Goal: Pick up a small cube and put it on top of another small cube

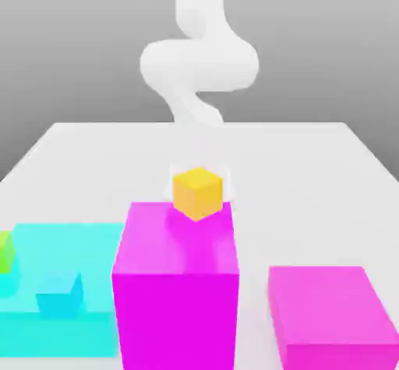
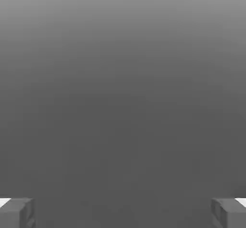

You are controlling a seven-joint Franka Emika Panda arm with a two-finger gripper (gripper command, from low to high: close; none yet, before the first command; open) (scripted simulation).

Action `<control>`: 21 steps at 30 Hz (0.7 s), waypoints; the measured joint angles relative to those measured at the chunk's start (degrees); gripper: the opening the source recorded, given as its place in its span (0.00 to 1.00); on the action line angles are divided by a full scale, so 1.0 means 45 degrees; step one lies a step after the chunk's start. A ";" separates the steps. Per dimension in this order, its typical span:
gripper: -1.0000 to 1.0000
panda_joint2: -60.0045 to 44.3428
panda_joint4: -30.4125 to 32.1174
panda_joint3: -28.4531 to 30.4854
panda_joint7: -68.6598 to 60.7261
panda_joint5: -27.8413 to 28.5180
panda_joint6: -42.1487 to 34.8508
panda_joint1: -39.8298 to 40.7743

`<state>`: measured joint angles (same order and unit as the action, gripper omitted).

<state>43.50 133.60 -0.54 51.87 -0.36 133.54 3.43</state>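
A: Biggest first: the white table (image 1: 312,174), then the arm (image 1: 199,65) rising at its far side.

B: Nearer, a tall magenta block (image 1: 175,290) in the middle, a low magenta block (image 1: 331,314) on the exterior view's right, and a cyan slab (image 1: 62,240) on its left.

A: An orange cube (image 1: 198,192) sits on the tall block's far edge. A cyan cube (image 1: 59,294) rests on the slab, with a green piece (image 1: 6,251) at the left edge.

B: The gripper (image 2: 123,212)?

A: Released; its fingers (image 2: 17,213) stand wide apart with nothing between them.

B: And the purple cube?

A: I can't find it. It may be hidden behind the blocks.

B: Then the risk is grabbing the orange cube instead, or clipping the tall block on the way down.
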 joint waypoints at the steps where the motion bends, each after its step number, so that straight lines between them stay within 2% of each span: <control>1: 0.50 -0.0223 0.0175 -0.0055 0.0578 -0.0036 0.0168 0.0330; 21: 0.50 -0.4347 0.3402 -0.0994 1.1501 -0.0360 0.3279 0.6155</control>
<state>23.94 148.91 -5.02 103.63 -1.98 148.29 31.13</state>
